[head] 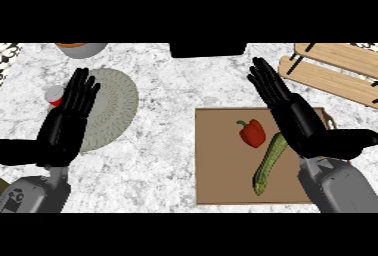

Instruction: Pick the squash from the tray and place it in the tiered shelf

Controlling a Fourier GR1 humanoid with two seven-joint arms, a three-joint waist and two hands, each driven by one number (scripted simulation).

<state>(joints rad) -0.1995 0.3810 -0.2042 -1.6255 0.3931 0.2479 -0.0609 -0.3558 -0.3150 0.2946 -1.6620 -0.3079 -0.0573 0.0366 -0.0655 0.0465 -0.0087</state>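
The long green squash (269, 162) lies on the flat brown tray (221, 190), its long axis running from near-left up to far-right, just beside a red bell pepper (252, 132). The right robot hand (295, 112) is nearer, immediately right of the squash, released with fingers straight. The slatted wooden tiered shelf (336, 70) stands beyond. The left robot hand (70, 115) rests open over a grey woven mat (118, 107) on the marble table (162, 165).

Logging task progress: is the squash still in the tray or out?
In. The squash lies flat on the tray beside the red pepper; neither hand holds it.
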